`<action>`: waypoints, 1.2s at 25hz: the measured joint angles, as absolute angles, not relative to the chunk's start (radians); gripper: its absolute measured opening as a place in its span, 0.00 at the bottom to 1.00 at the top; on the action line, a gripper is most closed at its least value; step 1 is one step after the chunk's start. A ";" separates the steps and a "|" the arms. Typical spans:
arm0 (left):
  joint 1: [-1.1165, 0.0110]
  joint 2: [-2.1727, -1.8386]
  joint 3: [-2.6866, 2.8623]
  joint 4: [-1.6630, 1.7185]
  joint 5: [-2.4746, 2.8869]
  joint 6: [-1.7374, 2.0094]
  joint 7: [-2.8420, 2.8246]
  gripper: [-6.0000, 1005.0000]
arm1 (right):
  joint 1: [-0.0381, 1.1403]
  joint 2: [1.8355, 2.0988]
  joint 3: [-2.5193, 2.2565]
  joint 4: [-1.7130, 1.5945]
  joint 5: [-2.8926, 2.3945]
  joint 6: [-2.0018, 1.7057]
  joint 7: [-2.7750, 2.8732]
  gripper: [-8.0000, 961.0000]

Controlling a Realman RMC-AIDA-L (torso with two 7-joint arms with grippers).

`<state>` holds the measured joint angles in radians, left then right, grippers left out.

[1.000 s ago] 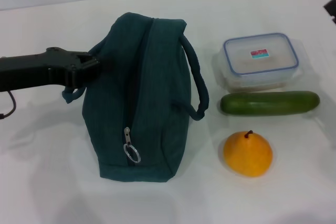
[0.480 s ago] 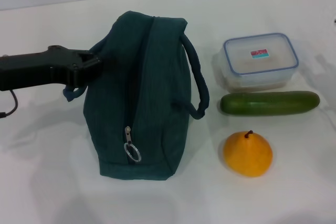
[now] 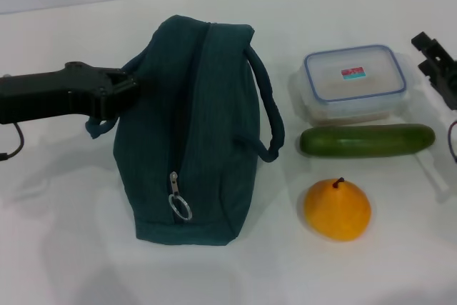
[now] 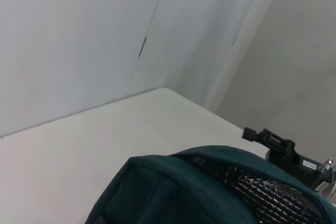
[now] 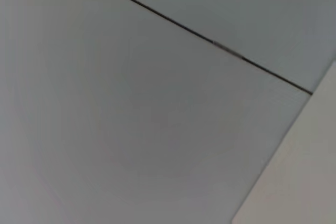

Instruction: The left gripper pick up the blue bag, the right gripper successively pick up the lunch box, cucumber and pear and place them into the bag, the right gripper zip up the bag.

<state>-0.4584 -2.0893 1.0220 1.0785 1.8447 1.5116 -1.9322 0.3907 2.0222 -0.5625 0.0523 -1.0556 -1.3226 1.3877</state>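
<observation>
Reaching in from the bench's left edge, the left hand [image 3: 127, 85] grips the upper left side of the bag [image 3: 191, 133], where a strap loops down; its fingers are closed on the fabric. The bag lies near the middle of the white bench [image 3: 57, 233], its zipper pull [image 3: 178, 201] toward the near edge. Beside its right side sit the lunch box [image 3: 355, 82], the cucumber [image 3: 366, 140] just before it, and the pear [image 3: 337, 209] nearest the front edge. The right hand [image 3: 435, 66] shows at the right edge beside the lunch box, its fingers wide open.
</observation>
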 joint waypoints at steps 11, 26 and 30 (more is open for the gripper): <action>-0.459 -2.088 1.023 1.079 1.850 1.512 -1.920 0.06 | 0.419 2.024 -0.583 0.074 -1.057 -1.283 1.453 0.82; -0.451 -2.086 1.023 1.079 1.862 1.514 -1.907 0.06 | 0.444 2.024 -0.598 0.071 -1.057 -1.276 1.495 0.81; -0.446 -2.086 1.023 1.083 1.862 1.513 -1.904 0.06 | 0.446 2.025 -0.598 0.070 -1.057 -1.277 1.495 0.81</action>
<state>-0.4464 -2.0862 1.0231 1.0834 1.8616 1.5132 -1.9045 0.4457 2.0246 -0.5982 0.0702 -1.0568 -1.2766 1.4951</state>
